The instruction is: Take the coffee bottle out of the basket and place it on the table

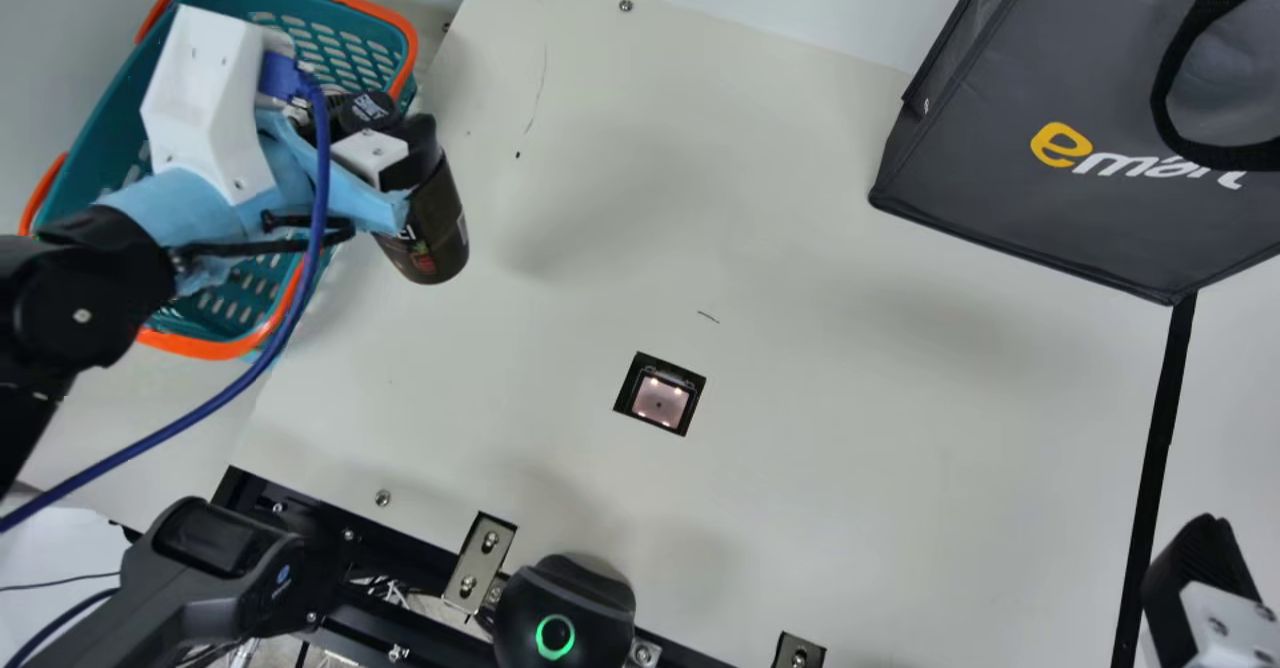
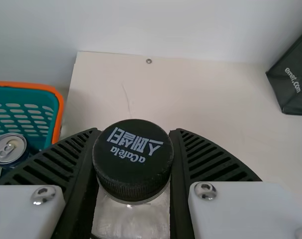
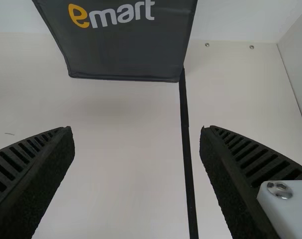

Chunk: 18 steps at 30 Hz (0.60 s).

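Observation:
In the main view my left gripper (image 1: pixel 400 143) is shut on the dark coffee bottle (image 1: pixel 428 218), held beside the right edge of the teal basket (image 1: pixel 130 148), its lower end over the table. The left wrist view has my left gripper (image 2: pixel 133 164) with a ribbed finger on each side of the bottle, just below its black cap (image 2: pixel 133 159). My right gripper (image 1: pixel 1195 573) is at the lower right in the main view; in the right wrist view my right gripper (image 3: pixel 136 132) stands open, the fingers wide apart with nothing between them.
A dark grey bag (image 1: pixel 1010 148) stands at the table's (image 1: pixel 800 368) back right. A can (image 2: pixel 9 149) is in the basket. A black strip (image 3: pixel 186 134) runs toward the front from the bag. A small black-framed square (image 1: pixel 660 395) lies mid-table.

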{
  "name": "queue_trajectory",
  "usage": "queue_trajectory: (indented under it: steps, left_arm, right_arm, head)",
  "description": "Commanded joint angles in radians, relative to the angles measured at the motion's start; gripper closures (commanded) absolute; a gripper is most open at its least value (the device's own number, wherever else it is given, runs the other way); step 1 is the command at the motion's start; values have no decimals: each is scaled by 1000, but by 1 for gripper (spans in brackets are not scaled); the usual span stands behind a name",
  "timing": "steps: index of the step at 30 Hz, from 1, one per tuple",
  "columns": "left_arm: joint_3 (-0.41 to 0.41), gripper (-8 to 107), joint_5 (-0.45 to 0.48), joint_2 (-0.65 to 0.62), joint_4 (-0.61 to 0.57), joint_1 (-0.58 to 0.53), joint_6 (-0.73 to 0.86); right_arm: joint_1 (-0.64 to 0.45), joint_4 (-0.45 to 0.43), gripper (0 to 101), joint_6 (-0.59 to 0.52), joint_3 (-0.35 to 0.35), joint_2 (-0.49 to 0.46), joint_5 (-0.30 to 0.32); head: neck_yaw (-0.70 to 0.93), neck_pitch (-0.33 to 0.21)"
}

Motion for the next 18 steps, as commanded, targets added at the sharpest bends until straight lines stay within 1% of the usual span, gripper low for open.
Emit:
queue_trajectory:
  steps: [1, 12, 18]
  left_arm:
    - [27, 89, -56, 1, 3, -12, -7]
    - [132, 89, -235, 33, 19, -72, -40]
    - [183, 89, -327, 51, 49, -94, -62]
  right_arm:
    - [0, 0, 10, 0, 0, 0, 0]
    - [0, 0, 10, 0, 0, 0, 0]
    - [0, 0, 10, 0, 0, 0, 0]
  head:
    - [2, -26]
    - [2, -26]
    - [2, -26]
